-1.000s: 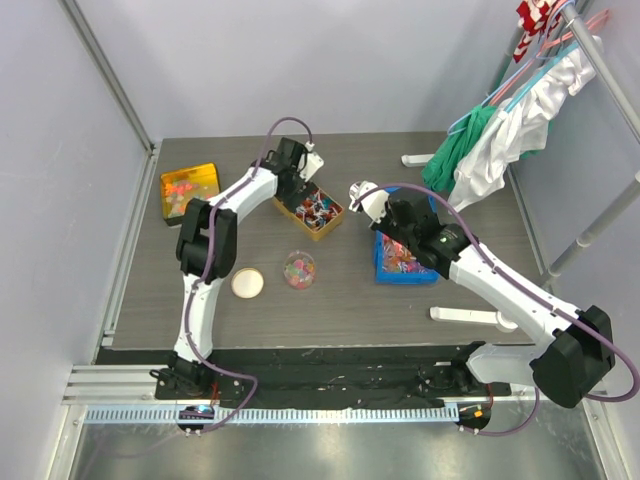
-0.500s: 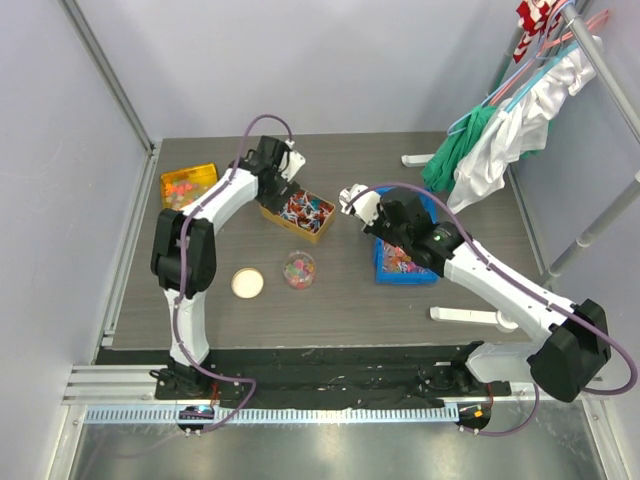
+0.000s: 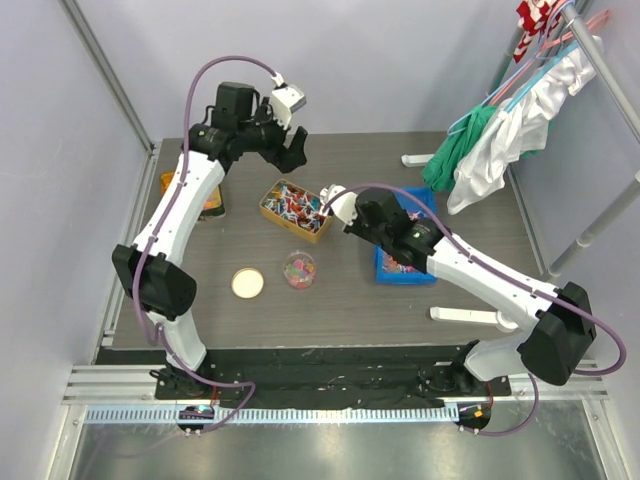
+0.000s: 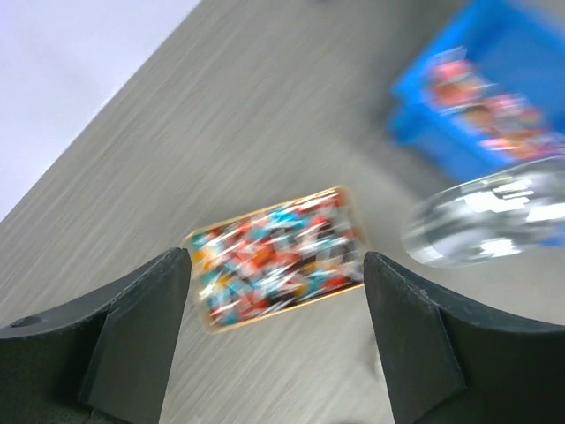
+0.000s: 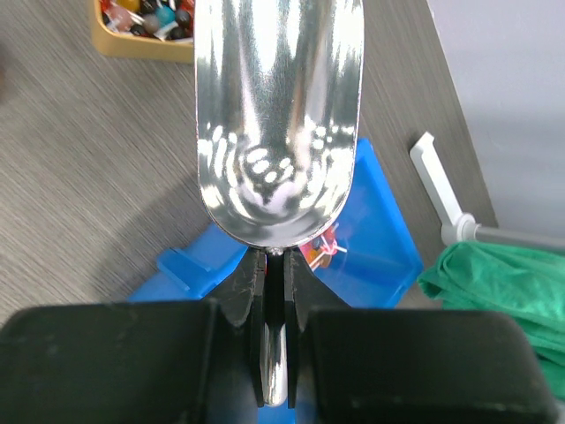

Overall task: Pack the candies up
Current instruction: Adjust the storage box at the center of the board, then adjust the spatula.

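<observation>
Above and behind the tan box point(image 3: 290, 225) of candies point(image 3: 295, 203), the left gripper point(image 4: 275, 300) hung with jaws spread wide, while the right gripper point(image 5: 275, 265) clamped a metal scoop point(image 5: 278, 115).

No readable text, labels or numbers, candies point(image 3: 297, 205) too small to read
</observation>
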Action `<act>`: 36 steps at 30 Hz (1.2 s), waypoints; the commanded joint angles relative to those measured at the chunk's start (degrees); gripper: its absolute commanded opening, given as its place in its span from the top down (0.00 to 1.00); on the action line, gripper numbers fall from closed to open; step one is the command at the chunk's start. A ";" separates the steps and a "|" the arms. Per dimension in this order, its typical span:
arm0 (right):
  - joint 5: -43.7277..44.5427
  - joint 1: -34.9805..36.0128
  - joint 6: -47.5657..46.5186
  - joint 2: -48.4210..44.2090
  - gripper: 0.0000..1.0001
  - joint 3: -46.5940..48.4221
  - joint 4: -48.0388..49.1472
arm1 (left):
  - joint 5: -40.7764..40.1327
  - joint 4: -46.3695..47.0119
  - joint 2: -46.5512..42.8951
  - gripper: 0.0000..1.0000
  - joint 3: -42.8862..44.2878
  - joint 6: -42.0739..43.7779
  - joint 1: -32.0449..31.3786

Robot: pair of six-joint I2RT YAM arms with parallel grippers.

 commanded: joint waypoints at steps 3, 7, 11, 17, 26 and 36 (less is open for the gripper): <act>5.94 3.93 -1.68 1.76 0.99 4.00 4.36 | 22.33 -9.87 4.28 0.21 4.45 -3.96 -0.40; 8.58 4.99 -2.21 1.76 0.99 4.79 6.03 | 24.37 -11.29 6.49 0.25 5.69 -5.37 -0.49; 10.25 5.95 -3.35 1.15 0.99 4.53 7.18 | 24.98 -12.16 7.72 0.25 5.77 -5.46 -0.40; 11.66 7.18 -4.23 0.71 0.99 5.06 7.53 | 28.84 -13.57 9.92 0.28 6.21 -5.55 -0.49; 13.68 8.59 -5.46 1.50 0.99 5.76 9.73 | 33.94 -14.10 11.85 0.39 6.92 -6.95 -0.49; 15.09 9.47 -7.66 1.76 0.99 4.89 12.19 | 36.14 -13.75 13.00 0.94 6.74 -8.62 -0.49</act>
